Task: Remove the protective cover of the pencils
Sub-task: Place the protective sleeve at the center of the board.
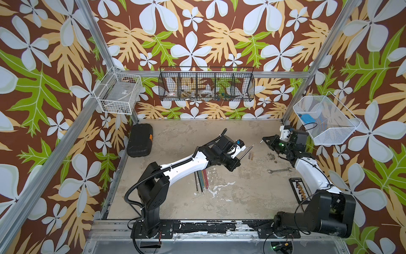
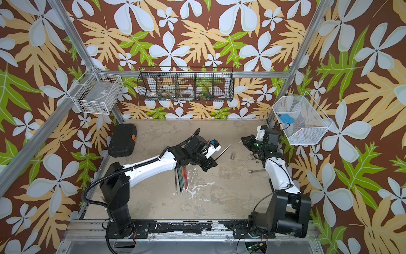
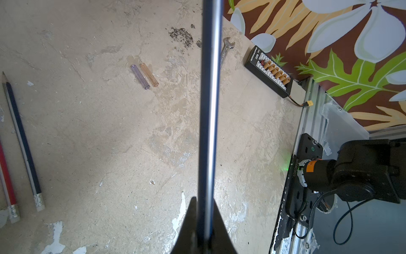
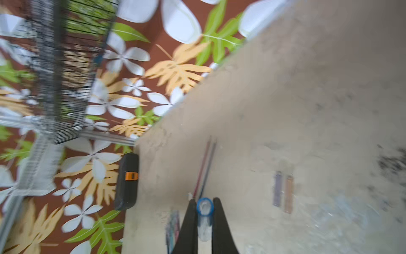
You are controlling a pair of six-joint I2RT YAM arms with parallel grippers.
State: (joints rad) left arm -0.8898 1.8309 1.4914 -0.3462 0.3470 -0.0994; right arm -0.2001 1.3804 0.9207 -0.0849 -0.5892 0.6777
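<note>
Left arm reaches from its base at the front-left edge up & across to mid tabletop [image 1: 241, 198], forearm slanting toward the rear, wrist bent down. The left claw [image 1: 239, 160] is closed on one dark pencil. This held pencil [image 1: 247, 151] sticks out past the fingertips, angled toward the rear-right & raised off the surface.

Right arm comes off the front-right base w/ its elbow folded, forearm running up the right side. The right claw [image 1: 264, 139] points left toward the held pencil's far end, w/ a small gap btwn them. It's clamped on a small clear cap [image 4: 205, 220] w/ a blue rim.

The other pencils [image 1: 201, 182] lie side by side in a tight bunch on the tabletop. They're partly under the left forearm, silvery ends toward the front.

The left wrist view shows the held pencil's shaft running out from btwn the dark fingers [image 3: 190, 220]. It also shows two loose caps [image 3: 145, 77], one purple & one orange, lying side by side on the tabletop. In both top views those are only a faint smudge. Wrench [image 3: 225, 52] & connector board [image 3: 269, 72] are sharp here too.

The right wrist view is motion-blurred, yet it's the only one that shows the clear cap plainly, seated btwn the two fingers. In the top views it's just a pale speck at the claw tip. Black case [image 1: 140, 140] sits at the rear-left, out of the left wrist view.
</note>
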